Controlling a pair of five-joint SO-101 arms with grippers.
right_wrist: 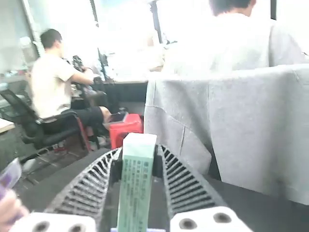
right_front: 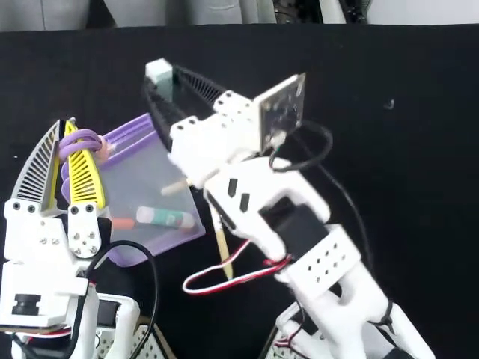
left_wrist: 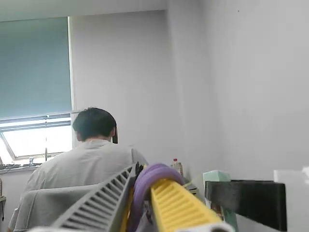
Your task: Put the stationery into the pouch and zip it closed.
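Eraser (right_front: 158,70) left of centre, pinched in right pincer (right_front: 160,84): likely light, stiff, best held mid-body. Soft, floppy pouch (right_front: 135,168) pinched at purple loop by left pincer (right_front: 66,129).

You're working in an office. The black counter (right_front: 404,149) spreads over the right of the high view. Your right wrist view looks past it to a dark desk (right_wrist: 120,87) under bright windows (right_wrist: 125,29), with a black swivel chair (right_wrist: 19,113) and a grey fabric-covered chair back (right_wrist: 231,125) nearer. Your left wrist view adds plain white walls (left_wrist: 241,72) and a window (left_wrist: 34,140) half covered by a blue-green roller blind (left_wrist: 34,67).
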